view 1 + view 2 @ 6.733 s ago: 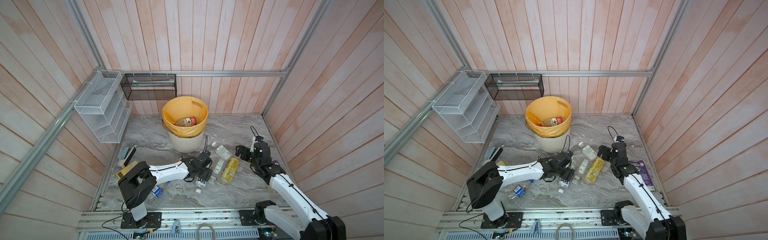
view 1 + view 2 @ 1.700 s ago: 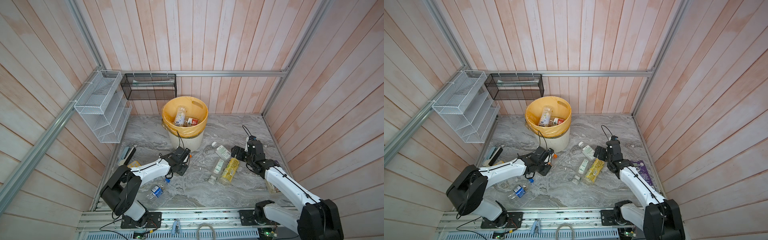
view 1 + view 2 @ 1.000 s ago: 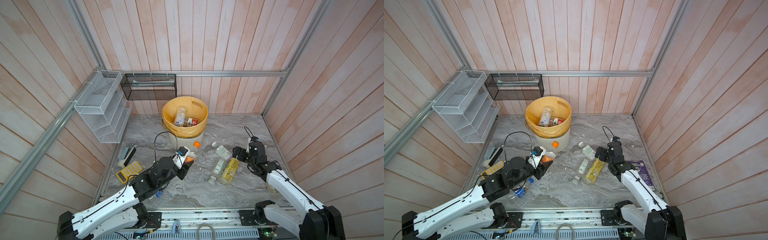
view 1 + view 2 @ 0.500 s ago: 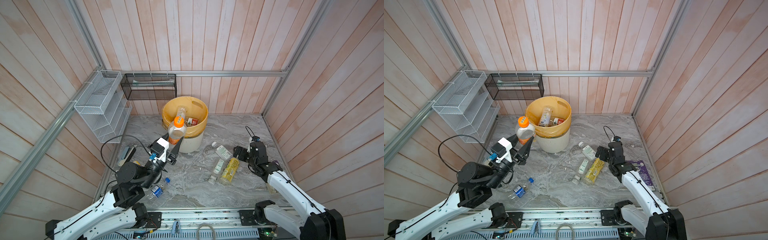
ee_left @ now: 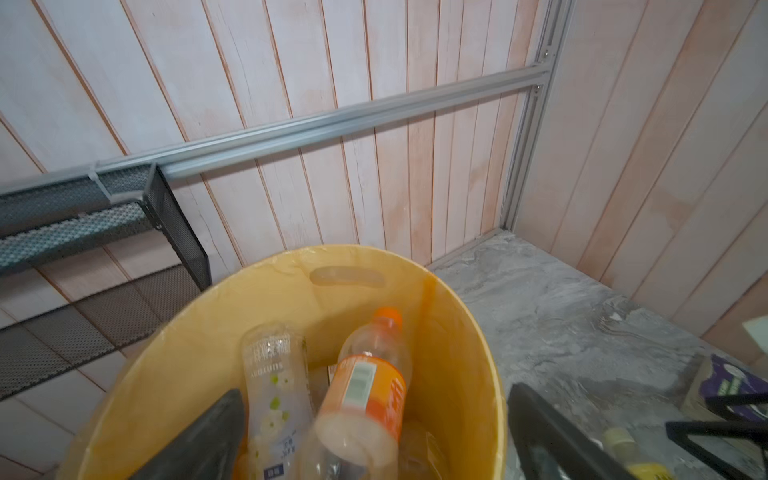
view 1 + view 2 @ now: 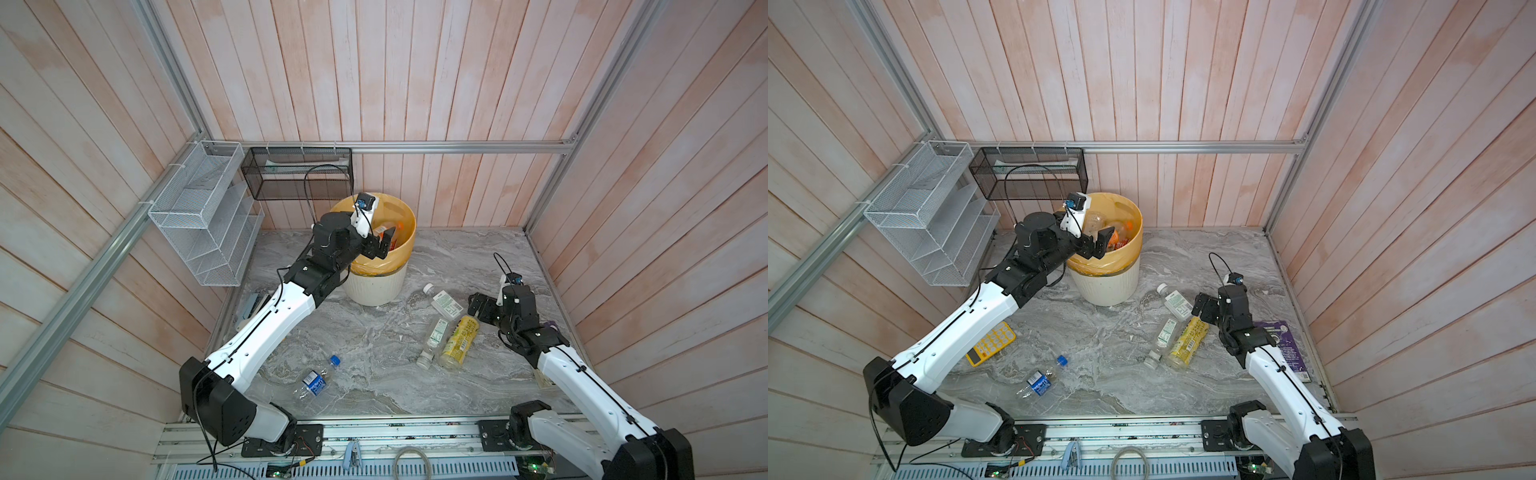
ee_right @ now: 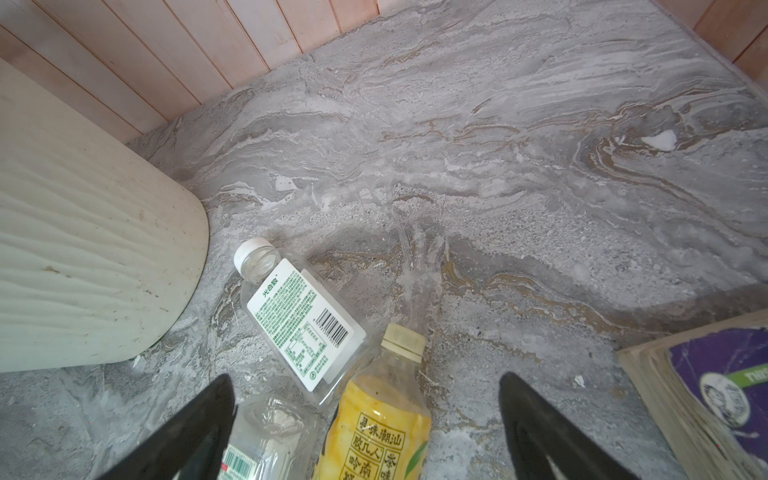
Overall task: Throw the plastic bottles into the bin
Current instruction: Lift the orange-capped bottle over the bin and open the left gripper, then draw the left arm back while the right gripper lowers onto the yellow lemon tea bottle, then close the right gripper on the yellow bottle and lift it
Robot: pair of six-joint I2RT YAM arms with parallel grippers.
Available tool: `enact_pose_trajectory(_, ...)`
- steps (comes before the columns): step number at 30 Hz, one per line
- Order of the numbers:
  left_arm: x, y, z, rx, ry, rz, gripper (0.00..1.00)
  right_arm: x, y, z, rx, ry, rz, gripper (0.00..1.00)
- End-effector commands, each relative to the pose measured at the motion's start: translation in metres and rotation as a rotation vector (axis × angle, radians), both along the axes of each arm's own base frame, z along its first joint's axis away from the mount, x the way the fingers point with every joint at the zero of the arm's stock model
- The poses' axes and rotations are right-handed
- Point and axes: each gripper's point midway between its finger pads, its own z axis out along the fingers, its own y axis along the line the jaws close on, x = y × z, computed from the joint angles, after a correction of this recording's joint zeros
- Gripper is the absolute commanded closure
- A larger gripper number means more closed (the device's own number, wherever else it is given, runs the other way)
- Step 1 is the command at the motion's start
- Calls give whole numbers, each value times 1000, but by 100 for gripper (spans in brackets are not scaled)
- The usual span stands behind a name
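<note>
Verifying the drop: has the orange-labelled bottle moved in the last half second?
Yes: the orange-labelled bottle went from outside the bin into it, free of the left gripper.

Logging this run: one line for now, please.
left gripper open over bin | orange bottle in bin | right gripper open by yellow bottle

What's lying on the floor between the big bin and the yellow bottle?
A clear white-capped bottle lies on its side between the bin and the yellow bottle; both top views and the right wrist view show it.
</note>
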Motion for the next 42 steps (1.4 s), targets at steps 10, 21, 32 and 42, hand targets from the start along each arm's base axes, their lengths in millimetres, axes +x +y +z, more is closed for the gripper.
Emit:
enact_pose_trajectory(10, -77, 14, 51, -108, -197, 1, 0, -29, -3, -39, 85, 151, -73, 0)
enact_pose_trajectory(21, -109, 26, 1, -151, -147, 17, 0, -59, 27, -88, 132, 300, -37, 2)
enact_pose_trajectory(32, -115, 45, -38, -115, -69, 85, 0, -69, 22, -115, 71, 368, -58, 23)
enact_pose_trajectory(42, -116, 65, -86, -102, 17, 179, 0, -67, 10, -103, 101, 295, -87, 43)
